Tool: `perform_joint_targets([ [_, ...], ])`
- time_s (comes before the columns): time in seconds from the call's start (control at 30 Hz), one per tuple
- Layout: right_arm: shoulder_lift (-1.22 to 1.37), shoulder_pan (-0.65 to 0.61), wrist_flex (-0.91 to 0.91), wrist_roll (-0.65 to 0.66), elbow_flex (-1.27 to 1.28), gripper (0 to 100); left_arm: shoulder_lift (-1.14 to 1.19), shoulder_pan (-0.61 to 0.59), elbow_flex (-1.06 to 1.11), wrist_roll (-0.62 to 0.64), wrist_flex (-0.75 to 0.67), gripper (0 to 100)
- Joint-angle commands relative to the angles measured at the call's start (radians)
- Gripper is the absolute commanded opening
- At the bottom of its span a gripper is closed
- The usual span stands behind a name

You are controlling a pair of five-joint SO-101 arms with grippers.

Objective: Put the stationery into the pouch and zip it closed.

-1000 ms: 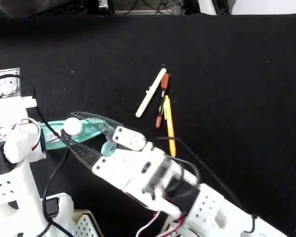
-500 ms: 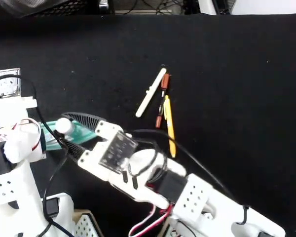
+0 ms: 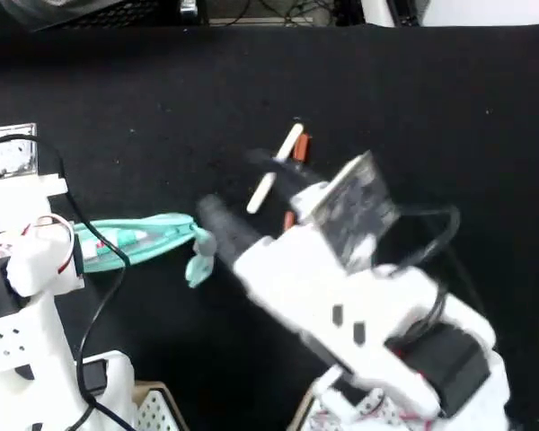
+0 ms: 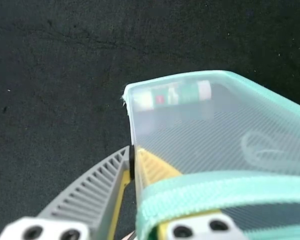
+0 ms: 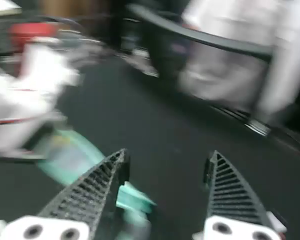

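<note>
Pouch [image 3: 139, 241]: teal mesh, at nine o'clock on the table.
Left gripper [image 4: 132, 162]: clamped on the pouch's edge.
Right gripper [image 5: 167, 160]: fingers apart.
White pen [image 3: 271, 180]: two o'clock from the pouch.

On the black table [image 3: 449, 99], toward the far middle, a white pen [image 3: 262, 190] lies just beside a red-brown pen [image 3: 302, 145].

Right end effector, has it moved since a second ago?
Yes. In the high view the right end effector has swung off the pouch toward the white pen, fingers open.

Translucent ribbed plastic pouch [image 4: 200, 135], matt tablecloth [image 3: 449, 108]
</note>
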Motion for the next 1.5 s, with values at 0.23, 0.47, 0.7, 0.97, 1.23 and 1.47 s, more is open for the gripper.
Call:
perform_joint_targets([
  [0.23,0.231,0.56,-0.249,0.095,0.667,14.2,0.009,0.019,-0.025,-0.008,0.009,3],
  [0.47,0.602,0.563,-0.443,0.101,0.634,14.2,0.009,0.021,-0.021,-0.008,0.006,3],
  [0.7,0.964,0.557,-0.384,0.107,0.417,14.2,0.009,0.021,-0.022,-0.005,0.006,3],
  [0.97,1.004,0.557,-0.364,0.109,0.367,14.2,0.009,0.021,-0.019,-0.005,0.006,3],
  [1.23,1.01,0.451,-0.345,0.149,0.403,13.9,0.012,0.021,-0.019,-0.008,0.006,3],
  [1.47,1.004,0.457,-0.342,0.158,0.449,7.2,0.011,0.021,-0.019,-0.009,0.008,3],
])
